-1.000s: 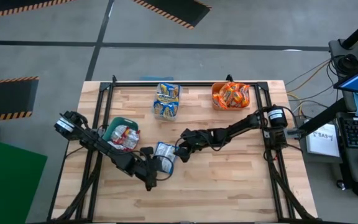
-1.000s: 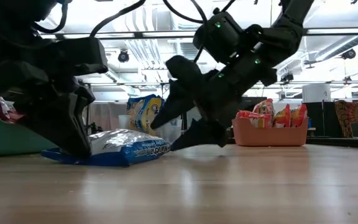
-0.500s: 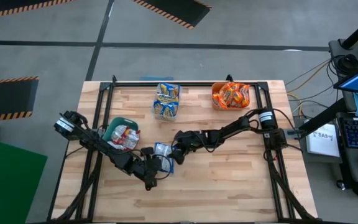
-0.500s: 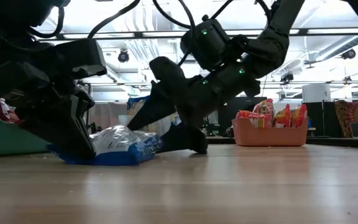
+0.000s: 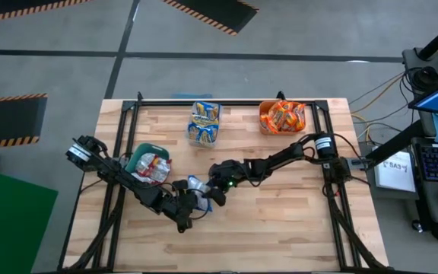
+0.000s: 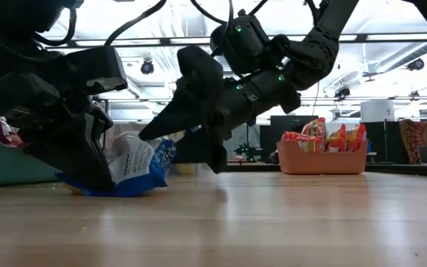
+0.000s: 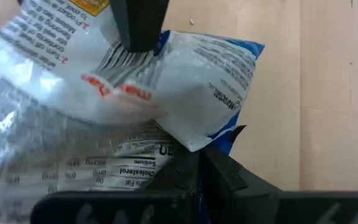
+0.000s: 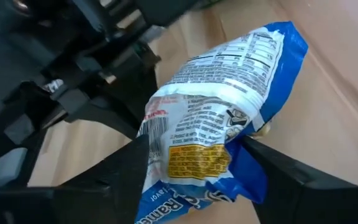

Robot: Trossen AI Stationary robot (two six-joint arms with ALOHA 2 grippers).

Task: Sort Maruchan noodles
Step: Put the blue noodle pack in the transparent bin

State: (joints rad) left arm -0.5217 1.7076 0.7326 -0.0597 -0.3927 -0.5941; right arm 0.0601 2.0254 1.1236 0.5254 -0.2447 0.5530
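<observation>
I see the wooden tabletop (image 5: 280,221) with plenty of bare board toward the front and right edge. At the back sit a clear bin (image 5: 204,125) of blue-and-yellow packets and an orange bin (image 5: 282,118) of orange-red packets; a teal bin (image 5: 141,156) with red-and-white ones stands at the left. The blue-and-white Maruchan packet (image 6: 136,167) lies near the tabletop's middle, its back panel showing a barcode, a yellow box and the words "Cholesterol" and "Sodium". My left claw (image 5: 191,209) is pressed tight, pinching one end of that packet. My right claw (image 8: 194,171) is spread around the other end, fingers (image 8: 110,171) touching both sides.
</observation>
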